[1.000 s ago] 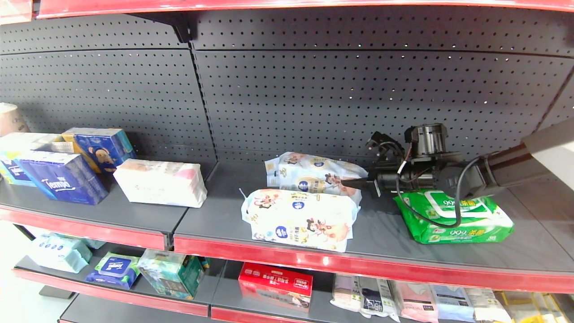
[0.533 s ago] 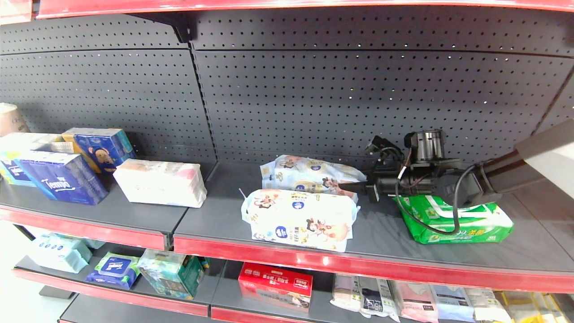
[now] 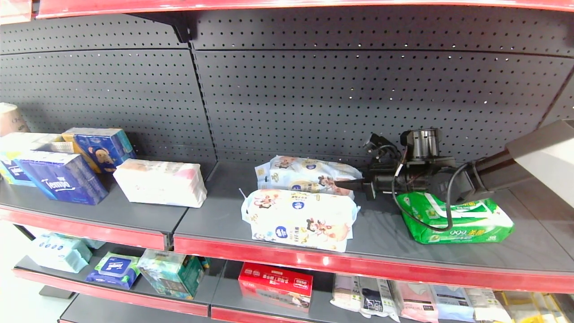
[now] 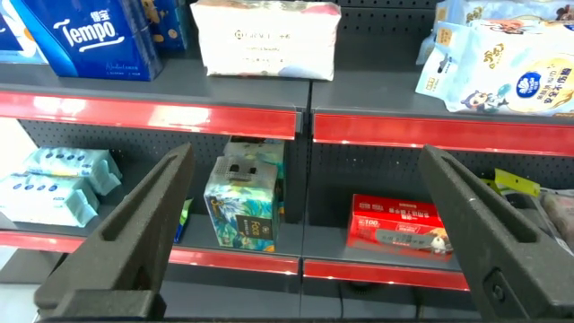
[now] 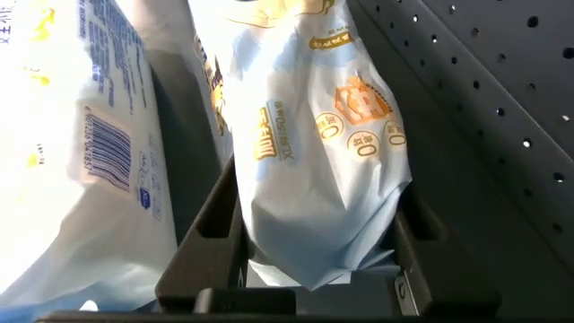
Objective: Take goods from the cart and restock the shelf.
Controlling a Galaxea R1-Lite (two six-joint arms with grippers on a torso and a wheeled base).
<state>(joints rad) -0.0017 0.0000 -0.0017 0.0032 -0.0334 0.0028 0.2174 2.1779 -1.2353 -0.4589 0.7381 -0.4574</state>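
Two white cartoon-print wipes packs lie on the dark shelf. My right gripper reaches in from the right, just above the shelf, and is shut on the right end of the rear wipes pack. The right wrist view has that rear pack pinched between the two black fingers, with the front wipes pack close beside it. The front pack rests near the shelf's red front edge. My left gripper hangs open and empty in front of the lower shelves.
A green wipes pack lies under my right arm. A white tissue pack and blue tissue boxes stand on the left shelf section. Lower shelves hold a red box and other packs. A perforated back panel closes the shelf behind.
My right gripper has slid a little to the left along the back of the shelf, carrying the rear wipes pack with it. The front pack and green pack have stayed put.
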